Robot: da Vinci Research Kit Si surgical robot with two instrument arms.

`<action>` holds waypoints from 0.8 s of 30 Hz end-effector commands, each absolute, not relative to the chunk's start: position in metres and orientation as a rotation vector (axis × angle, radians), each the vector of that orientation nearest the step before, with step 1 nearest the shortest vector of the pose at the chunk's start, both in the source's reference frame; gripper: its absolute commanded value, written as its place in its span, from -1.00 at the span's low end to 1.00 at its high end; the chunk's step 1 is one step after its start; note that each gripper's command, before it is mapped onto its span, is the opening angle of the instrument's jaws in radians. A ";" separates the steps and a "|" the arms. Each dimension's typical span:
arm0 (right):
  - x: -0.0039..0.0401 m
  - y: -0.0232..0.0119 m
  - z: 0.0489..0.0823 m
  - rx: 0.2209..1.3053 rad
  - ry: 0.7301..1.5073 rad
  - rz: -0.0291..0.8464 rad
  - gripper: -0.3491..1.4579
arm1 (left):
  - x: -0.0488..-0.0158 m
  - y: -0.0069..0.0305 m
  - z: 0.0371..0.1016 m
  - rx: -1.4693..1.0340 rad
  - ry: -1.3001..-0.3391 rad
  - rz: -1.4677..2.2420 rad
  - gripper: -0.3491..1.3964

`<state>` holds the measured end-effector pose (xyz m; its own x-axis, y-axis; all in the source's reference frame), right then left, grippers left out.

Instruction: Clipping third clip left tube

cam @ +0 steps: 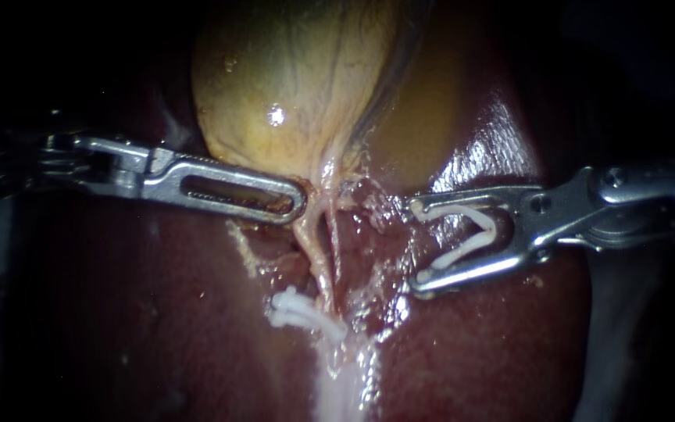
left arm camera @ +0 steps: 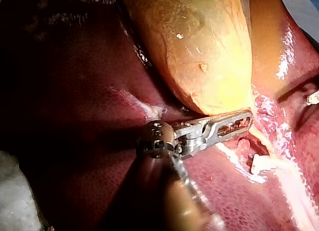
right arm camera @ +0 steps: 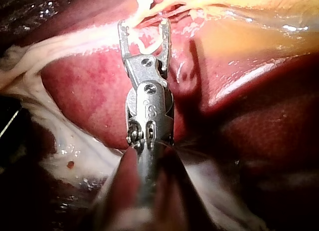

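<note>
Aiming, endoscope view: the right instrument (cam: 416, 246) is turned with its open end toward the left tube (cam: 314, 262). The tube lies to its left across the view, well apart, with raw tissue between them.
Hand, right: its two jaws are spread wide, and a new clip (cam: 470, 234) is carried between them, touched by both, its mouth facing the tube.
Tube axis: the tube is seen running from the gallbladder (cam: 298, 86) down to the set clips (cam: 298, 309), so it would be met crosswise by the hand.
Free stretch: bare tube is left above the set clips, about level with the hand, and this is judged the place for the third clip.
Hand, left: the left instrument (cam: 302, 205) is closed on tissue at the gallbladder's lower end, just beside the top of the tube.
Left wrist view: the closed hand is tucked under the gallbladder, over the liver (left arm camera: 75, 116). The set clips lie just beyond its tip, and only the tip of the right instrument is seen, well apart.
Right wrist view: pale strands (right arm camera: 174, 6) are crossed just ahead of the spread jaws. Which strand is the left tube cannot be told here.
Nearer arm: the left instrument is nearer but occupied, so a straight advance by the right one is judged to be needed.
</note>
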<state>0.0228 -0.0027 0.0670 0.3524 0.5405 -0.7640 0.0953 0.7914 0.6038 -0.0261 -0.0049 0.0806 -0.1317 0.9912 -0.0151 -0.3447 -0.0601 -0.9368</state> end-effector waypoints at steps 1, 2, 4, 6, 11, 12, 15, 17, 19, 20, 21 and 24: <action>0.0228 -0.0027 0.0670 0.626 1.194 0.314 -0.07 | -0.0261 -0.0049 0.0805 -0.905 -1.010 1.477 -1.00; 0.0228 -0.0027 0.0670 0.626 1.194 0.314 -0.07 | -0.0261 -0.0050 0.0805 -0.905 -1.010 1.477 -1.00; 0.0228 -0.0027 0.0670 0.626 1.194 0.314 -0.07 | -0.0260 -0.0050 0.0803 -0.905 -1.011 1.478 -1.00; 0.0228 -0.0027 0.0670 0.626 1.194 0.314 -0.07 | -0.0259 -0.0051 0.0800 -0.905 -1.012 1.477 -1.00; 0.0228 -0.0027 0.0670 0.626 1.194 0.314 -0.07 | -0.0249 -0.0046 0.0787 -0.903 -1.014 1.472 -1.00; 0.0228 -0.0027 0.0670 0.626 1.194 0.314 -0.07 | -0.0247 -0.0045 0.0784 -0.902 -1.014 1.471 -1.00; 0.0228 -0.0027 0.0670 0.626 1.194 0.314 -0.07 | -0.0236 -0.0039 0.0772 -0.901 -1.005 1.463 -1.00; 0.0228 -0.0027 0.0670 0.626 1.194 0.314 -0.07 | -0.0228 -0.0036 0.0765 -0.900 -1.002 1.459 -1.00; 0.0229 -0.0027 0.0670 0.626 1.194 0.314 -0.07 | -0.0222 -0.0033 0.0758 -0.900 -0.995 1.454 -1.00; 0.0229 -0.0027 0.0670 0.626 1.194 0.314 -0.07 | -0.0219 -0.0031 0.0754 -0.899 -0.992 1.451 -1.00; 0.0229 -0.0027 0.0670 0.626 1.194 0.314 -0.07 | -0.0216 -0.0030 0.0750 -0.895 -0.993 1.444 -1.00; 0.0228 -0.0027 0.0670 0.626 1.194 0.314 -0.07 | -0.0206 -0.0024 0.0739 -0.898 -0.977 1.447 -1.00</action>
<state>0.0229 -0.0027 0.0670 0.3518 0.5409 -0.7640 0.0946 0.7914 0.6039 -0.0204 -0.0023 0.0736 -0.0910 0.9958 -0.0033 -0.3669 -0.0366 -0.9296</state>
